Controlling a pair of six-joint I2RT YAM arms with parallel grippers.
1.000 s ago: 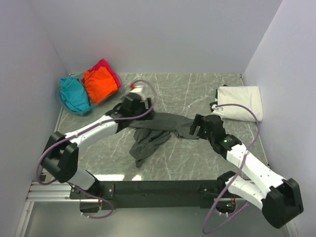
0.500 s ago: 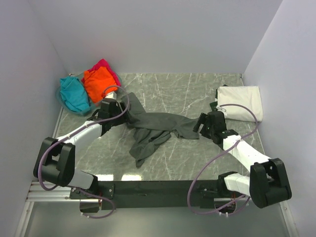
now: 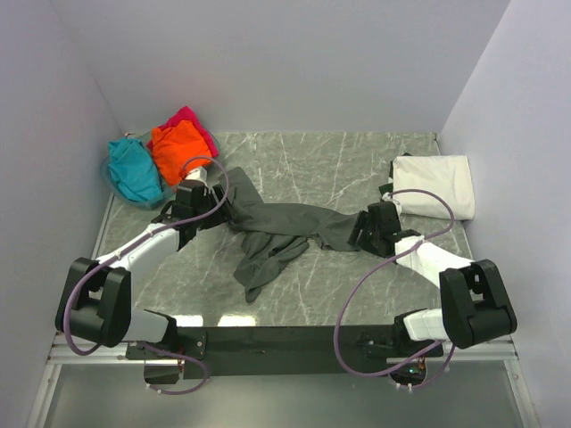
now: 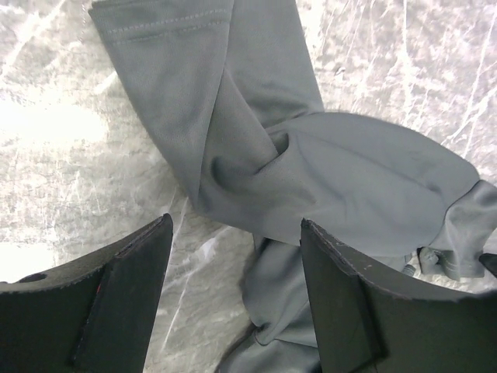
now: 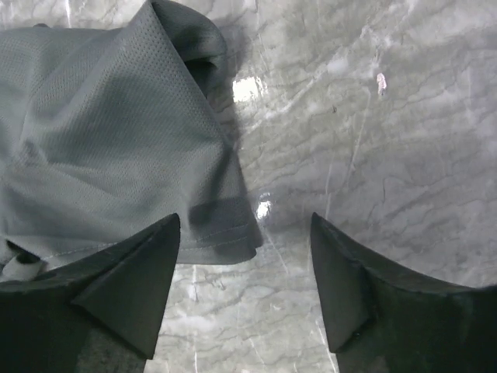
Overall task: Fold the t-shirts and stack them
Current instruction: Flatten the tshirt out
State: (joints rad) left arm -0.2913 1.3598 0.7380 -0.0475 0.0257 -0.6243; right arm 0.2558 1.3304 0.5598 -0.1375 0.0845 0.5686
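Note:
A dark grey t-shirt point(image 3: 285, 227) lies crumpled and stretched sideways across the middle of the marble table. My left gripper point(image 3: 214, 201) is at its left end, open; in the left wrist view, twisted grey cloth point(image 4: 311, 171) lies between and beyond the fingers point(image 4: 116, 303). My right gripper point(image 3: 359, 230) is at the shirt's right edge, open and low over the table, with the hemmed corner point(image 5: 225, 233) just inside its left finger point(image 5: 132, 295). A folded white t-shirt point(image 3: 434, 185) lies at the back right. Orange point(image 3: 177, 150), magenta point(image 3: 192, 119) and teal point(image 3: 132, 169) t-shirts are heaped at the back left.
The heap of coloured shirts sits in a shallow basket point(image 3: 109, 185) in the back left corner. White walls close the table on the left, back and right. Bare marble point(image 3: 339, 169) shows behind the grey shirt and in front of it.
My left gripper has swung left and nearer, and the shirt's left end now lies stretched further left. My right gripper has shifted to the shirt's right edge, its jaws a little narrower.

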